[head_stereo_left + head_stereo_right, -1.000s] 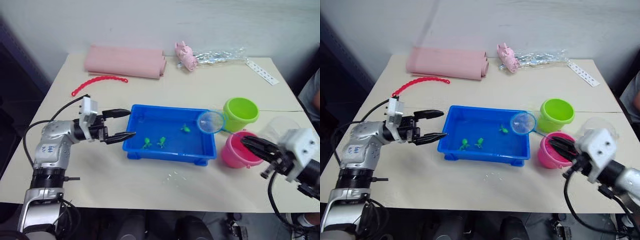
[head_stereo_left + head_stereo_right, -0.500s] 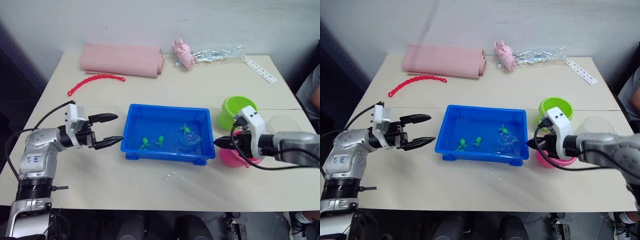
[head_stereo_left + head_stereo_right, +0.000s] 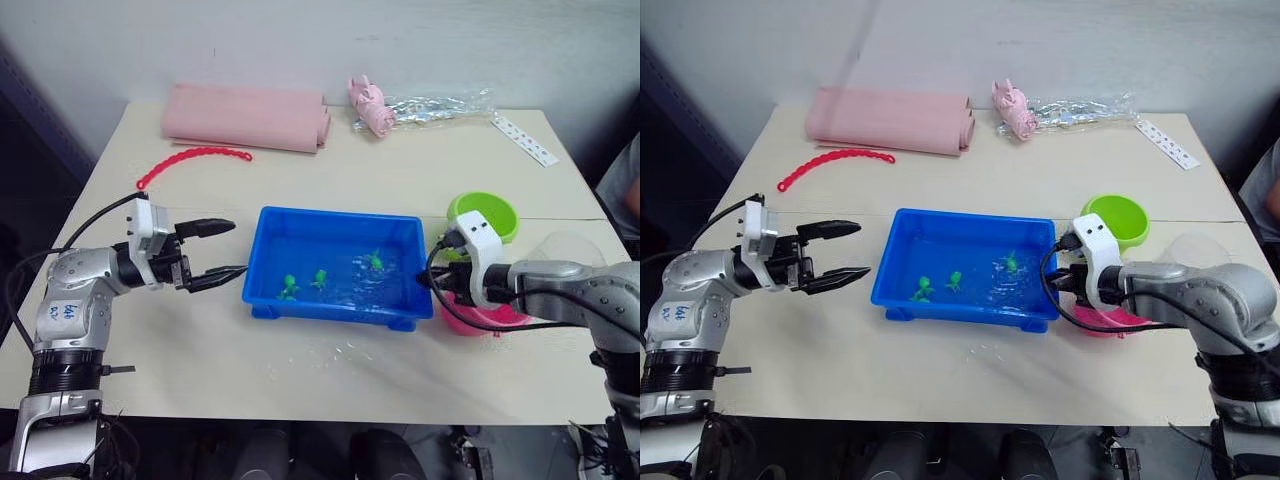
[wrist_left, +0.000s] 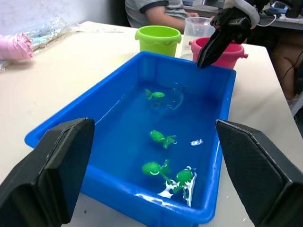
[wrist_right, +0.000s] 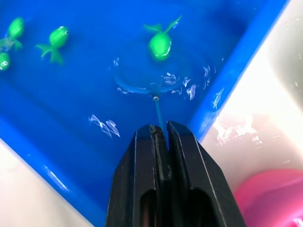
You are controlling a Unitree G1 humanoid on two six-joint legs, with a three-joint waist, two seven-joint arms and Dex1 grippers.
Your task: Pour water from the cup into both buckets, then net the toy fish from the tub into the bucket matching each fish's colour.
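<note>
Now, right gripper (image 5: 159, 135): clamped on net (image 5: 142, 87) handle, hoop submerged in tub (image 3: 262, 287).
Left gripper (image 3: 222, 250): jaws apart, empty.
Risk: nearest green fish (image 5: 160, 44) drifts off hoop if lifted fast.

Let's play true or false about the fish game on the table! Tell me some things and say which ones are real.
1. The net is dipped in the water of the blue tub. True.
2. The right gripper is shut on the net's handle. True.
3. The fish in the tub are pink. False: the fish seen in the tub are all green.
4. The left gripper is holding the cup. False: it is open and empty, beside the tub's left end; the cup stands by the buckets.
5. The green bucket stands farther back on the table than the pink bucket. True.
</note>
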